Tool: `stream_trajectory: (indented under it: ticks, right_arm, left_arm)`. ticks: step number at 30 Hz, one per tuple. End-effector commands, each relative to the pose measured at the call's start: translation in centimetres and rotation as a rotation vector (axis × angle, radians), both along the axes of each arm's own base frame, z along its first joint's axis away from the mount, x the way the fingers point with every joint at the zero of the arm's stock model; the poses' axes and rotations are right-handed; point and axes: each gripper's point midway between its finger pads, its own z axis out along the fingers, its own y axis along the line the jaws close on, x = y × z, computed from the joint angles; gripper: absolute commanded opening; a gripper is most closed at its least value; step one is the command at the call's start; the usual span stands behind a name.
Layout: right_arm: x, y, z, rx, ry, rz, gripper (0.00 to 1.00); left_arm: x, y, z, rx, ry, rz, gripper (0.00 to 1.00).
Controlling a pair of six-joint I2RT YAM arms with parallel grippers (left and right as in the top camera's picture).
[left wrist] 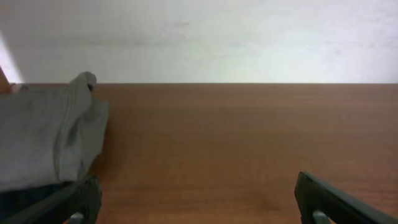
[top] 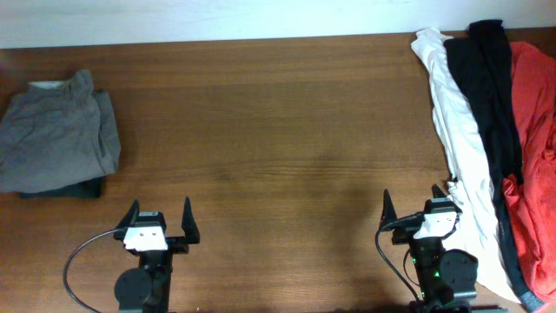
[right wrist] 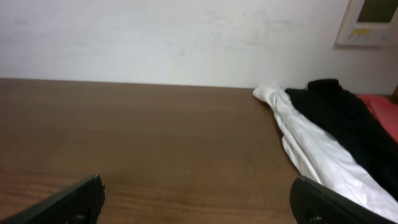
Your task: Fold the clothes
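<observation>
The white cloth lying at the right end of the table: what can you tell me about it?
The thin white fabric garment lies unfolded, bunched into a long, wrinkled strip that runs from the far edge of the brown wooden table toward the near edge. It looks soft and light, and it rests directly on the wood. A long black garment lies along its right side and overlaps that edge.

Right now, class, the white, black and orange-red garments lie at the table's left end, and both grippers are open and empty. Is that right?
One slip: the overhead view shows the white garment, black garment and orange-red garment at the right end of the table. The left gripper and right gripper are open and empty.
</observation>
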Motion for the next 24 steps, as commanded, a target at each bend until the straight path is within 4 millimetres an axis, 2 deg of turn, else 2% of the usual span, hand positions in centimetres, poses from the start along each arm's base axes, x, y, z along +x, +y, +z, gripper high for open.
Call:
stream_trajectory:
  ticks: [1, 5, 8, 12, 14, 17, 20, 22, 24]
  right_arm:
    - [-0.6, -0.8, 1.3, 0.011, 0.027, -0.045, 0.99]
    - [-1.1, -0.8, 2.9, 0.023, 0.104, -0.048, 0.99]
    - [-0.9, -1.3, 4.0, 0.014, 0.2, -0.074, 0.99]
    - [0.0, -1.6, 4.4, 0.0, 0.345, -0.096, 0.99]
    - [0.8, -1.8, 4.1, -0.011, 0.457, -0.108, 0.99]
    - [2.1, -1.8, 3.8, -0.012, 0.583, -0.106, 0.99]
    - [3.4, -1.5, 3.7, -0.009, 0.637, -0.087, 0.99]
    - [3.9, -2.9, 3.1, -0.033, 0.678, -0.163, 0.99]
    - [3.3, -6.1, 1.3, 0.036, 0.75, -0.377, 0.99]
  left_arm:
    - [-0.7, -0.4, 2.3, 0.002, 0.006, -0.029, 0.99]
    - [-1.0, -0.4, 5.1, 0.002, 0.031, -0.028, 0.99]
    - [-0.5, -0.2, 7.3, 0.007, 0.059, -0.018, 0.99]
    - [1.1, -0.2, 8.5, 0.007, 0.129, -0.018, 0.99]
    - [2.2, -0.3, 8.2, 0.007, 0.224, -0.018, 0.99]
    - [3.3, -0.3, 6.6, 0.006, 0.378, -0.02, 0.99]
    - [4.1, -0.4, 6.0, 0.004, 0.467, -0.023, 0.99]
    - [4.9, -0.4, 5.9, 0.003, 0.501, -0.026, 0.99]
    - [5.4, -0.4, 5.6, 0.003, 0.521, -0.028, 0.99]
